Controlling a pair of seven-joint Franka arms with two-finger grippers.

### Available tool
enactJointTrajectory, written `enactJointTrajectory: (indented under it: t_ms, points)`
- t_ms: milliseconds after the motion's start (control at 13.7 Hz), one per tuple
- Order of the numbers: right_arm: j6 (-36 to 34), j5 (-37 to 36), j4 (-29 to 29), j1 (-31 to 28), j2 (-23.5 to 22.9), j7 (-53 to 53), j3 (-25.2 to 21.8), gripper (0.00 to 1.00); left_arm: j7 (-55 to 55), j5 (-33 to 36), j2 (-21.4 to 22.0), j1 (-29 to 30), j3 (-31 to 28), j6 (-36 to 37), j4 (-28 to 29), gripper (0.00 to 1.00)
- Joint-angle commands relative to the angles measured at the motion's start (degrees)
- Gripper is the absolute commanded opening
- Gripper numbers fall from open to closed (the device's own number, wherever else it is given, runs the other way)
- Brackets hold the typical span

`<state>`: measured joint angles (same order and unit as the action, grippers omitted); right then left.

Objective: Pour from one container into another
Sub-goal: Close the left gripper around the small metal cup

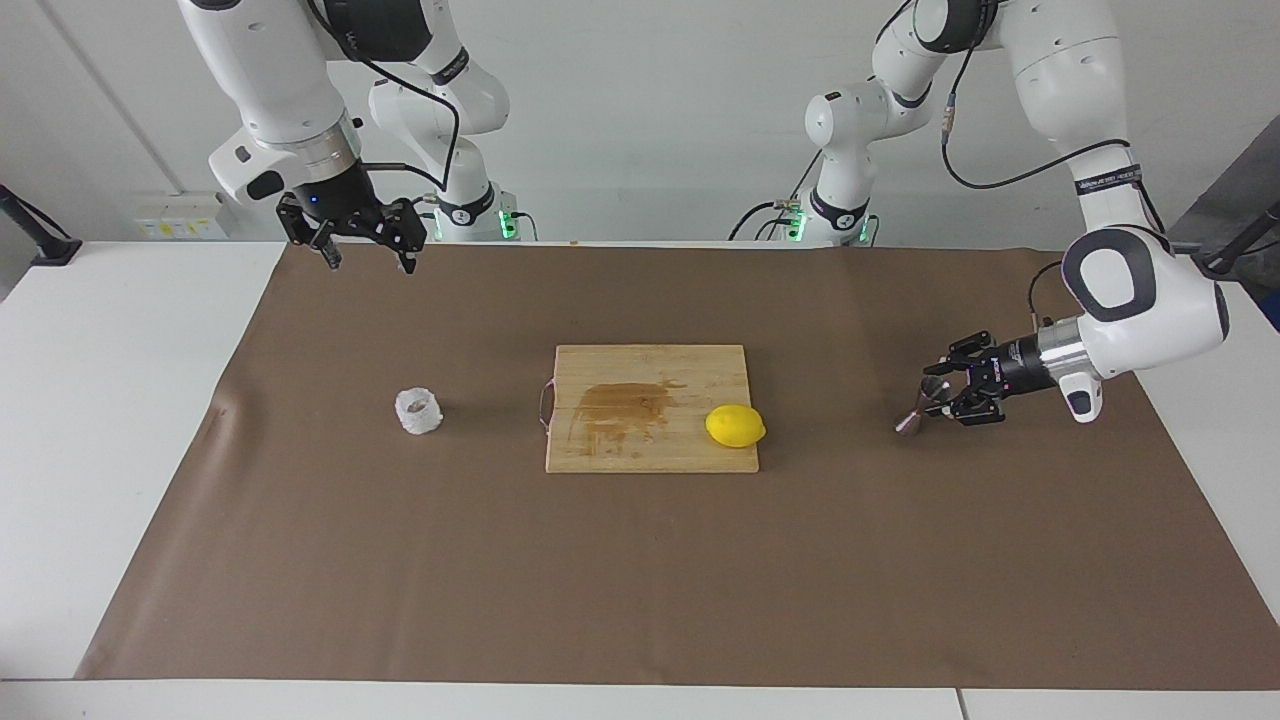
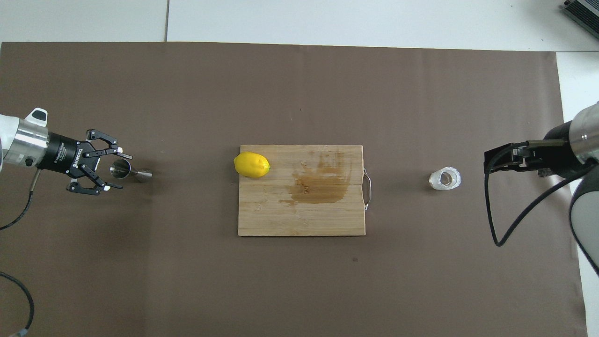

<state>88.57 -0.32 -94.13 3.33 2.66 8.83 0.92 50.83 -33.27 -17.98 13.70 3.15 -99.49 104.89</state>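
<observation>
The steel jigger (image 1: 920, 405) (image 2: 128, 172) stands on the brown mat at the left arm's end of the table. My left gripper (image 1: 938, 395) (image 2: 120, 171) slants down at its upper cone, one finger on each side. The jaws are partly closed, with a small gap still showing on each side. The translucent crinkled cup (image 1: 419, 410) (image 2: 445, 178) sits on the mat toward the right arm's end. My right gripper (image 1: 369, 262) waits open and empty in the air over the mat near the cup.
A wooden cutting board (image 1: 650, 450) (image 2: 299, 220) with a brown wet stain and a metal handle lies mid-table between cup and jigger. A yellow lemon (image 1: 735, 425) (image 2: 252, 164) rests on the board's corner nearest the jigger. The brown mat (image 1: 640, 580) covers most of the white table.
</observation>
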Motion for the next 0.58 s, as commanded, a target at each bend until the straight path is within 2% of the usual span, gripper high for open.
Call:
enactJointTrajectory:
  t_ms: [0, 510]
  points:
    - [-0.7, 0.1, -0.1, -0.5, 0.7, 0.2, 0.1, 1.00, 1.0, -0.9, 1.8, -0.9, -0.5, -1.6, 2.1, 0.67]
    - [-0.6, 0.1, -0.3, -0.4, 0.7, 0.2, 0.1, 1.00, 1.0, -0.9, 1.7, -0.9, -0.5, -1.8, 1.9, 0.64]
